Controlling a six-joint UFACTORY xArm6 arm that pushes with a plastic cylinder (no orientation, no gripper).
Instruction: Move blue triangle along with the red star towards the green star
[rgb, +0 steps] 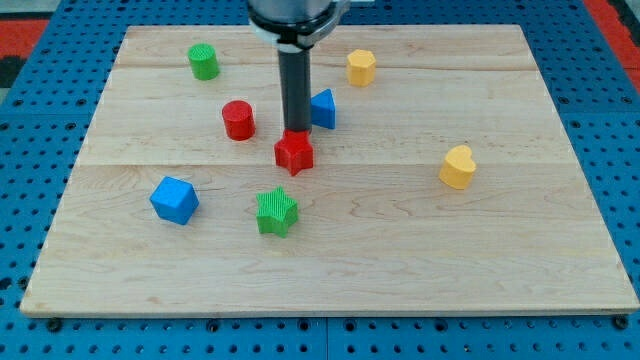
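Observation:
The blue triangle (324, 109) lies near the board's middle top, partly behind the rod. The red star (294, 152) sits just below and left of it. The green star (277, 212) lies below the red star, with a gap between them. My tip (296, 130) stands at the red star's top edge, just left of the blue triangle, touching or nearly touching both.
A red cylinder (238, 120) is left of the rod. A green cylinder (204, 62) is at the top left. A blue cube (174, 200) is at the lower left. A yellow hexagon (361, 68) is at the top, a yellow heart (457, 167) at the right. The wooden board (500, 260) has blue pegboard around it.

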